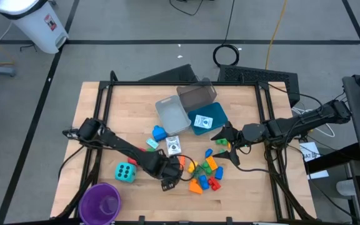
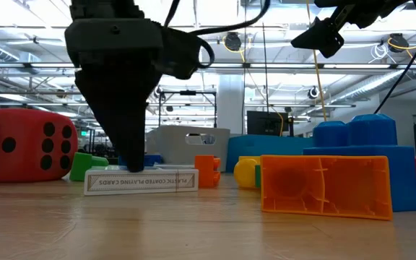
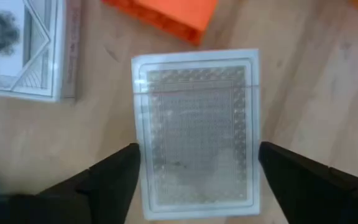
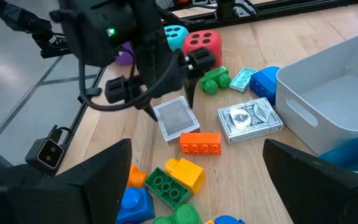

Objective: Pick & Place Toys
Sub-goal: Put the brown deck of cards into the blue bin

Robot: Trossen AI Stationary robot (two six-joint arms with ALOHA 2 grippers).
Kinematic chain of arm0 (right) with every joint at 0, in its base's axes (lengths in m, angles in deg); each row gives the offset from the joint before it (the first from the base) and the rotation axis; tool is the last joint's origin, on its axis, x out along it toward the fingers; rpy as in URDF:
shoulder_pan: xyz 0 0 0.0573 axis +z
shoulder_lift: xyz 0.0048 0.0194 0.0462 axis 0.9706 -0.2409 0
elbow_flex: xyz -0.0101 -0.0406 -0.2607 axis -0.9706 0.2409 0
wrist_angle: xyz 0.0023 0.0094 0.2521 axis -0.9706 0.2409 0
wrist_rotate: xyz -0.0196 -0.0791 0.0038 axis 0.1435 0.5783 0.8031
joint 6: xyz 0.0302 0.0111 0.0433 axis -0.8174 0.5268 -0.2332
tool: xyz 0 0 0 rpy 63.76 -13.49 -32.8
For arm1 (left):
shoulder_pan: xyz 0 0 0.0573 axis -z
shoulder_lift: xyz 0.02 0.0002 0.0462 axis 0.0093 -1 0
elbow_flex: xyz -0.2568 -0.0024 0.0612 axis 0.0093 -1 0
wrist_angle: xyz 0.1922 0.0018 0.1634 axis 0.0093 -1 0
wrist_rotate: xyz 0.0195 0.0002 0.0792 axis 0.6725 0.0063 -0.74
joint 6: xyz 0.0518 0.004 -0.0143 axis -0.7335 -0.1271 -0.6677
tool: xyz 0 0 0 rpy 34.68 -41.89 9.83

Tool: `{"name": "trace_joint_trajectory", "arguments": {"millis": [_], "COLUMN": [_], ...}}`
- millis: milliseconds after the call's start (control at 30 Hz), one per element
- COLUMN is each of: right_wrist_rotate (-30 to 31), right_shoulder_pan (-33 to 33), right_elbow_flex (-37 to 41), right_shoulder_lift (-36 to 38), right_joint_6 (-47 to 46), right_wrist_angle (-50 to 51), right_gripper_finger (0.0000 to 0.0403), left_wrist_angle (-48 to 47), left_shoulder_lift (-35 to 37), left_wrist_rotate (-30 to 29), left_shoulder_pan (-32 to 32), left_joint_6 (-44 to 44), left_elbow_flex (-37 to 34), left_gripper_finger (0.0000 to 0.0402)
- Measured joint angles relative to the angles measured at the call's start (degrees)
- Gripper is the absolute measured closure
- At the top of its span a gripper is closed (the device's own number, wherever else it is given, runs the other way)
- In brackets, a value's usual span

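Right up close: white card packet [image 3: 194, 134] flat on the table, left gripper [image 3: 197, 180] spread open either side, not touching. Right gripper [image 1: 225, 142] open too, hovering near bricks [image 1: 206, 170].

Two dark, jointed robot arms with trailing black cables

The left arm [image 1: 120, 147] is matte black, built of slim links joined by rounded, bulkier housings, with black cables looping loosely round its wrist; a small green light glows on the wrist housing in the right wrist view. The right arm [image 1: 292, 125] is likewise black, with a cable running along it. Each ends in two flat, tapering black fingers [image 3: 114, 180].
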Motion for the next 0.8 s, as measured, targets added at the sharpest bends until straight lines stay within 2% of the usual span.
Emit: {"name": "trace_joint_trajectory", "arguments": {"millis": [200,467,667,800], "right_wrist_rotate": [0.1,0.1,0.1,0.1], "right_shoulder_pan": [0.0,0.0,0.0,0.0], "right_elbow_flex": [0.0,0.0,0.0,0.0], "right_shoulder_lift": [0.0,0.0,0.0,0.0], "right_joint_6": [0.0,0.4,0.2,0.2], "right_wrist_angle": [0.0,0.0,0.0,0.0], "right_gripper_finger": [0.0069,0.0069,0.0069,0.0069], "left_wrist_angle": [7.3,9.3,9.6,9.9], "left_shoulder_lift": [0.3,0.1,0.5,2.1], "left_wrist_rotate": [2.1,4.3,13.7,15.0], "left_shoulder_pan": [-1.1,-1.2,-3.5,-4.2], "left_joint_6": [0.9,-2.9,-5.3,-5.0], "left_elbow_flex": [-5.2,-5.5,-5.6,-5.9], "left_gripper_finger": [0.0095,0.0076,0.0055,0.0056]}}
